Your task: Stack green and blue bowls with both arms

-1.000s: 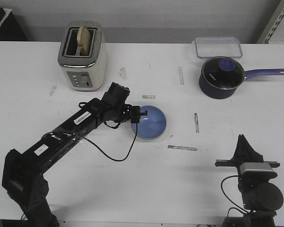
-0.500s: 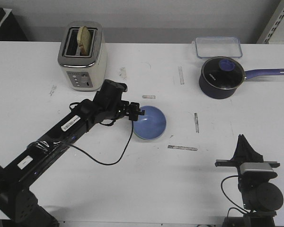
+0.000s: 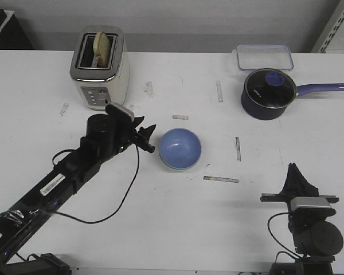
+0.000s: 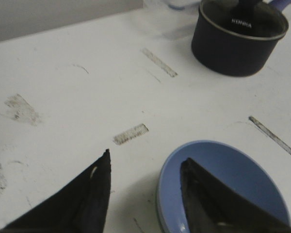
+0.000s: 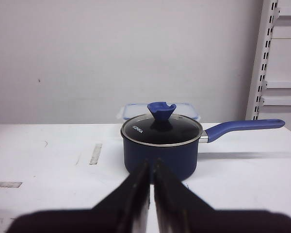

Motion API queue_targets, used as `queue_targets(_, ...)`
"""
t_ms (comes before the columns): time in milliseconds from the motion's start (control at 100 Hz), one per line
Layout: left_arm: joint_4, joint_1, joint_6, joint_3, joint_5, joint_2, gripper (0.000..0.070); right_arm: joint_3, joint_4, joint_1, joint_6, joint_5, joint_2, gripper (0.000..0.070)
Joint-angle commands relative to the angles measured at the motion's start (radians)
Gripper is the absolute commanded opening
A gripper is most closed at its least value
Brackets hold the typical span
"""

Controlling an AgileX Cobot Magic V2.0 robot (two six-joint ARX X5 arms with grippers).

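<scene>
The blue bowl [image 3: 180,148] sits upright near the middle of the white bench [image 3: 172,217], with a thin pale green rim [image 4: 158,213] showing beneath it in the left wrist view, so it appears nested in the green bowl. The left gripper [image 3: 147,137] hangs well above the bench, up and to the left of the bowl, its fingers spread and holding nothing. The right gripper [image 3: 297,175] is parked at the bench's near right, fingers pressed together and empty. At the far edge stand a toaster [image 3: 100,67] and a navy saucepan [image 3: 268,94], with a clear container [image 3: 265,57] behind the pan.
</scene>
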Motion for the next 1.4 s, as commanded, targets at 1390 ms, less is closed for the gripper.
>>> queue_targets(1390, 0.1, 0.483, 0.011, -0.765, -0.071, -1.036, 0.0002, 0.001, 0.01, 0.0, -0.011, 0.0, 0.0, 0.0005)
